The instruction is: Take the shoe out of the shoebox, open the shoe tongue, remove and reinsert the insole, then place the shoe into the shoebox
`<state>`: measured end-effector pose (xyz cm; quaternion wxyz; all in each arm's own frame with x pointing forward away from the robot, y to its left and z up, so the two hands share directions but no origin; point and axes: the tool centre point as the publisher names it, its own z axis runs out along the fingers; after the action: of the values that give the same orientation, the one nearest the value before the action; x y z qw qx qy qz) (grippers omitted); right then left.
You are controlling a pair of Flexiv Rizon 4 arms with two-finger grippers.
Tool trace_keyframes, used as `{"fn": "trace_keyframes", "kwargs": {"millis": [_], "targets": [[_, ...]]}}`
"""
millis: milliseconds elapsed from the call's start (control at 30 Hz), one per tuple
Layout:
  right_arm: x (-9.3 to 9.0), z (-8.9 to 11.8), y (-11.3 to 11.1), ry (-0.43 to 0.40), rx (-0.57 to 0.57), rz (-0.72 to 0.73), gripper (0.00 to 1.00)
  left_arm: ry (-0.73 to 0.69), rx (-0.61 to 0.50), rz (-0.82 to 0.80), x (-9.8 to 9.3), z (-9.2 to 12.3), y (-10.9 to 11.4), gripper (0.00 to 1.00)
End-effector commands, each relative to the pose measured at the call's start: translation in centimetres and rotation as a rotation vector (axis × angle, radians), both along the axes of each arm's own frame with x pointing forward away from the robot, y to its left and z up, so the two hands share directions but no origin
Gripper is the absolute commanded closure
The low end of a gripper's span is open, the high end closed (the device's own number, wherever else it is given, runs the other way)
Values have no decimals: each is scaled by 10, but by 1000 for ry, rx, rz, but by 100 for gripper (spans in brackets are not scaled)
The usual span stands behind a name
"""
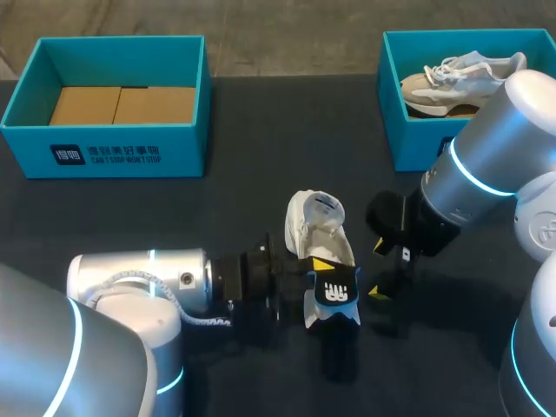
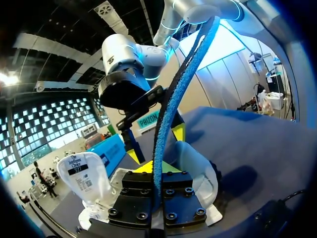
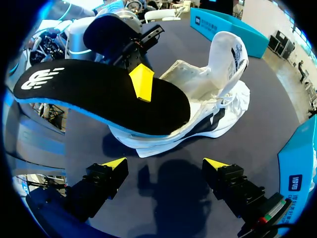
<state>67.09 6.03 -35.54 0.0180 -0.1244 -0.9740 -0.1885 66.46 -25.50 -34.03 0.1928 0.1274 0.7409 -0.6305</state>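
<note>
The shoe [image 1: 306,233] is out, tongue [image 1: 316,208] lifted; left tool [image 1: 321,271] grips the removed insole [image 1: 334,294], right tool [image 1: 380,270] spread wide at 3 o'clock; reinserting, boxing remain

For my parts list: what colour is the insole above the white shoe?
The flat foam insole is black, white logo, blue edge; clearest in right wrist view.

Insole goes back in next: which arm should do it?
Left. The left gripper is shut on the insole, holding it partly over the shoe. The right gripper is open and empty beside the shoe.
</note>
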Motion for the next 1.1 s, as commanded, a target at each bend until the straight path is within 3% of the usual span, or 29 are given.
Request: {"fn": "trace_keyframes", "kwargs": {"millis": [33,500,933,1100], "targets": [[-1,0,0,-2,-2,-1,0,-2,21,4,5,-2,-4,100],[-1,0,0,-2,-2,-1,0,-9,68,15,17,-16,-3,100],[-1,0,0,-2,-2,-1,0,-12,64,6,14,-12,-3,100],[-1,0,0,-2,-2,-1,0,-6,58,-2,12,-10,-2,91]]}}
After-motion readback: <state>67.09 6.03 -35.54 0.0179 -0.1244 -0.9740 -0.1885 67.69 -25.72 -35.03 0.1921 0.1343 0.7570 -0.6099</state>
